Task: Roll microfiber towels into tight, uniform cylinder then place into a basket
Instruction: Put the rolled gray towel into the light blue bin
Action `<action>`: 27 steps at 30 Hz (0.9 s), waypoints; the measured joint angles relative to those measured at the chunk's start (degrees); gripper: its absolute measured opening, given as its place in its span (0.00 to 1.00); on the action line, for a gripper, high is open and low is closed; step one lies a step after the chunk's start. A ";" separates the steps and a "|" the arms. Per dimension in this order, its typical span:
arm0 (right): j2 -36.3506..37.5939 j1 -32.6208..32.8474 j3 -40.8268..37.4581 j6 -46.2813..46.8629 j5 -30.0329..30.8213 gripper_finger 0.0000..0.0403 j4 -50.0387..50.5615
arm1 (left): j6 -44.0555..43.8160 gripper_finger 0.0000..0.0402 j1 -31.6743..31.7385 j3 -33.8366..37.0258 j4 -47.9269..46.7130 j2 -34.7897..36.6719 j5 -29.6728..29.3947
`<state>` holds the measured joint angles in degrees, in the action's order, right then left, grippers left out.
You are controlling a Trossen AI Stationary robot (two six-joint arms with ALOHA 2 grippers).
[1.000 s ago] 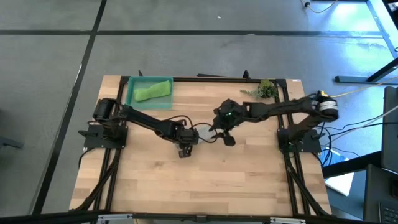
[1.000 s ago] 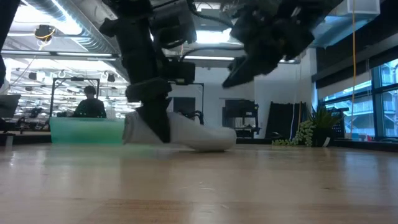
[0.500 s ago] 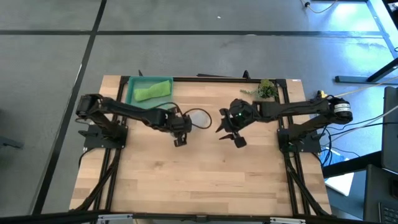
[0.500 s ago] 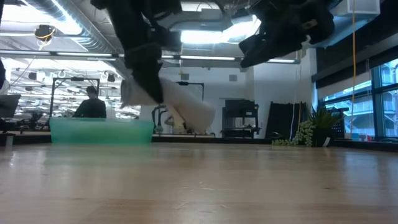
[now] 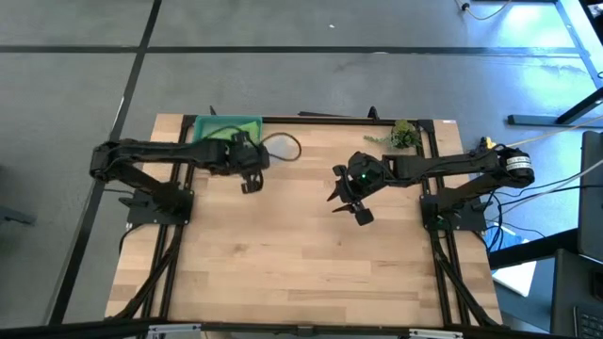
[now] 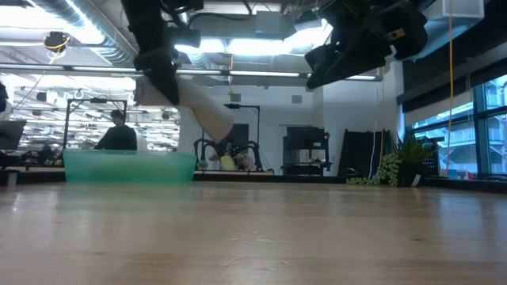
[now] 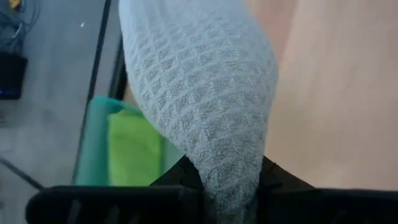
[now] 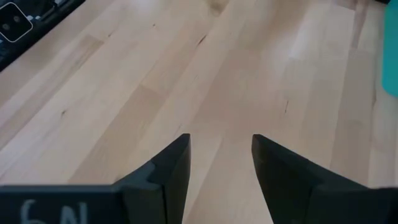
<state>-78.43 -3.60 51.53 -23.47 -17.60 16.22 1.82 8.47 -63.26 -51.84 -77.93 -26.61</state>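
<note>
Lifted clear of the desk (image 5: 311, 273) since a second ago, the rolled grey towel (image 7: 205, 99) now hangs in the air beside the basket (image 5: 200, 131), pinched at one end in the left gripper's (image 5: 249, 179) nearly closed jaws. A green towel (image 7: 134, 146) lies inside the basket. Well away from the basket, above mid-desk, the right gripper (image 5: 347, 200) hovers with jaws apart, holding nothing.

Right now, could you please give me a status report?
Left gripper shut on grey towel, airborne beside basket. Right gripper open, empty. Path clear.
</note>
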 joint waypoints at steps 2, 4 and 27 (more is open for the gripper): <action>0.00 0.00 0.00 -0.21 0.02 0.43 -0.06 | 3.36 0.12 2.48 0.00 -0.32 1.05 0.03; 0.00 0.00 0.00 -0.35 0.02 0.43 -0.04 | 6.37 0.12 4.92 -0.02 -0.14 1.49 -0.10; -0.02 0.00 0.00 -1.26 0.06 0.43 -0.09 | 23.42 0.12 24.46 7.09 -4.84 1.38 5.41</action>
<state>-78.46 -3.60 51.53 -24.73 -17.54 16.13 25.25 32.93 -56.17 -56.69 -76.55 -21.20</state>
